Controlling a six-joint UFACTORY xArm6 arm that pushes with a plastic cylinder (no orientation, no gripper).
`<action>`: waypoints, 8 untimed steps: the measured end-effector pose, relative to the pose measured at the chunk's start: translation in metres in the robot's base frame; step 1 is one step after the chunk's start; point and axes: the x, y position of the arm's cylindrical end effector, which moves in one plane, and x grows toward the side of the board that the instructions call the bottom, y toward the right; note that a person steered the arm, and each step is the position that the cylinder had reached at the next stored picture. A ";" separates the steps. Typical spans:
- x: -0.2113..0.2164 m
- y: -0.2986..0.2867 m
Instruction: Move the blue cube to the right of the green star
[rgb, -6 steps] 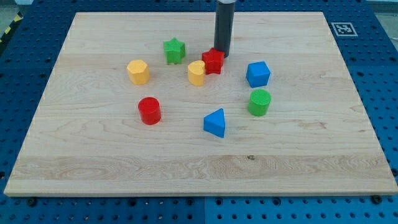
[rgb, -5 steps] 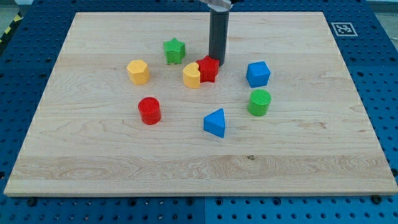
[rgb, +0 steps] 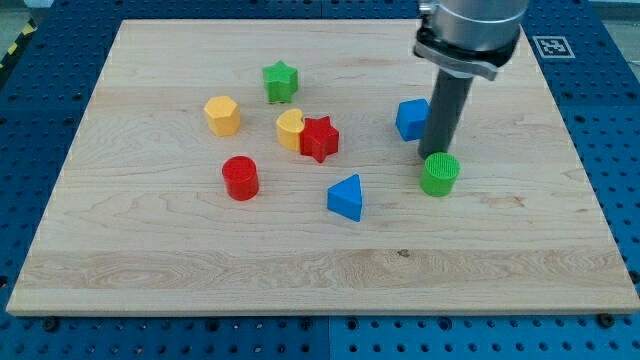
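Note:
The blue cube (rgb: 410, 118) sits right of the board's centre, partly hidden behind my rod. The green star (rgb: 281, 81) lies toward the view's top, left of centre, well apart from the cube. My tip (rgb: 438, 153) is down at the cube's lower right, just above the green cylinder (rgb: 440, 174) and close to both.
A red star (rgb: 320, 138) touches a yellow heart-like block (rgb: 290, 129) near the centre. A yellow hexagonal block (rgb: 222, 115) and a red cylinder (rgb: 240, 178) lie at the left. A blue triangular block (rgb: 346, 197) lies below the centre. The wooden board (rgb: 120, 260) sits on a blue pegboard.
My rod moved from above the red star to the blue cube's right side. The red star and yellow heart shifted down-left. The green cylinder moved slightly down-right.

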 end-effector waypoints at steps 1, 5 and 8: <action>0.000 0.003; -0.048 -0.021; -0.068 -0.023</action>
